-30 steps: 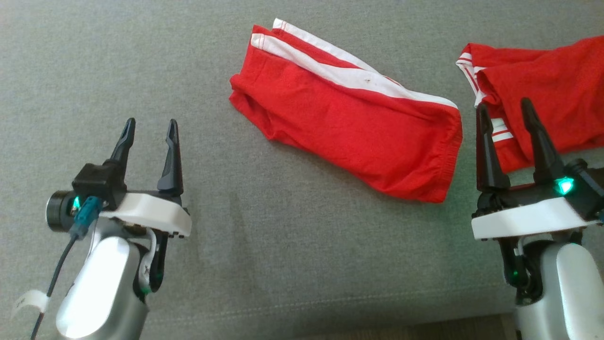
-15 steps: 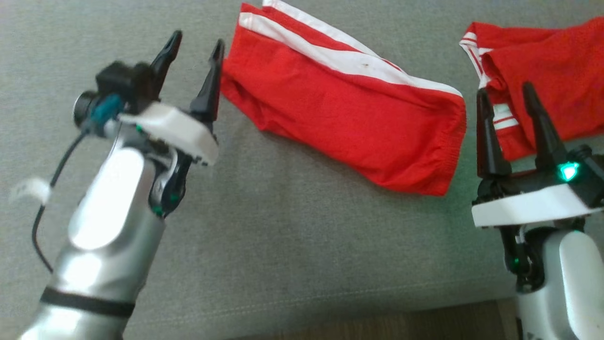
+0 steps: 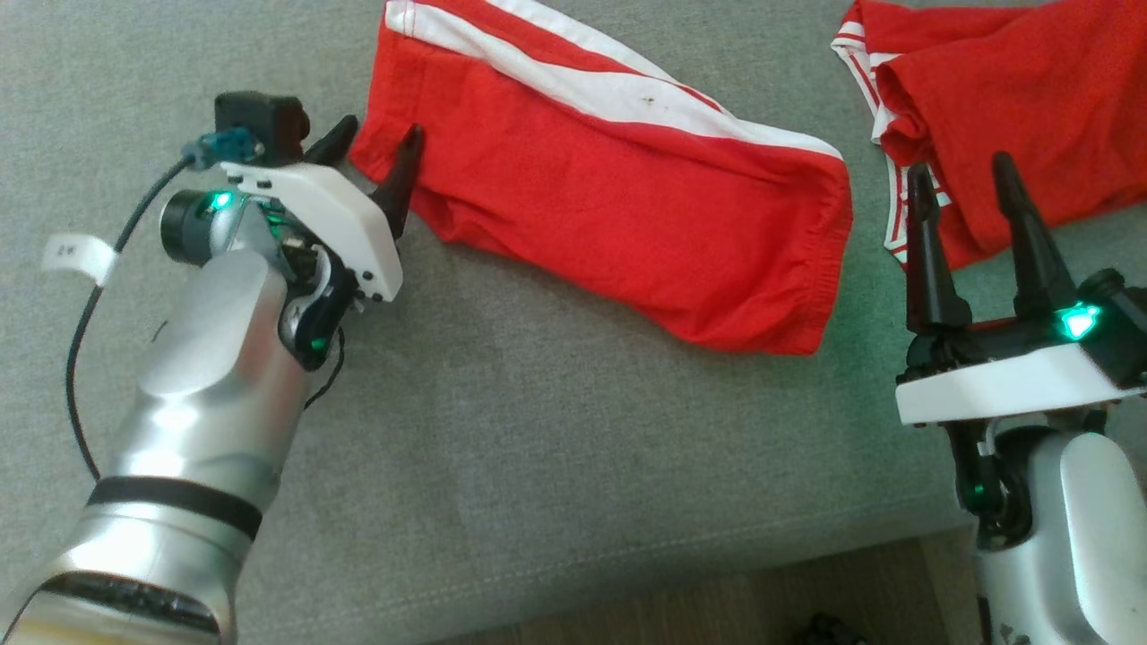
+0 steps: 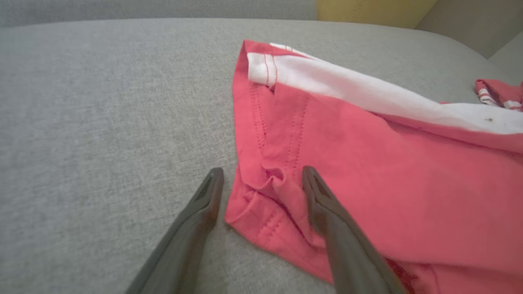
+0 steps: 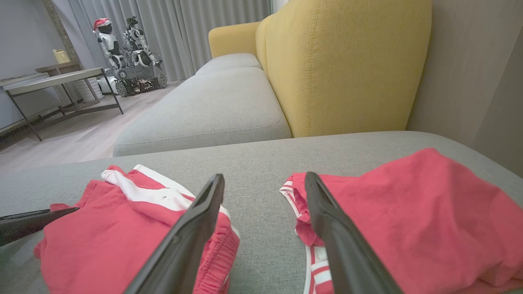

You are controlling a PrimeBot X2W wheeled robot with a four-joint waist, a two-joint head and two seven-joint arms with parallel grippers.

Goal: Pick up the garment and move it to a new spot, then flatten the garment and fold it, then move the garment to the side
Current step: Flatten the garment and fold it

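The garment (image 3: 609, 206), red shorts with white side stripes, lies folded flat on the grey sofa cushion (image 3: 556, 430). My left gripper (image 3: 379, 133) is open at its near left corner. In the left wrist view that gripper (image 4: 262, 170) has one finger on bare cushion and the other over the red fabric (image 4: 367, 163), with the hemmed corner between them. My right gripper (image 3: 959, 167) stands open at the lower right, holding nothing, just past the garment's waistband end. Seen from its own wrist camera, the right gripper (image 5: 264, 177) has the garment (image 5: 122, 228) on the left.
A second red garment (image 3: 1004, 81) with white trim lies crumpled at the upper right, also in the right wrist view (image 5: 408, 212). The cushion's front edge (image 3: 717, 582) runs along the bottom. A yellow backrest (image 5: 343, 65) rises behind the seat.
My left arm has reached forward and to the right, bringing its open fingers to the garment's corner. The head camera has shifted too. The right gripper holds its place.
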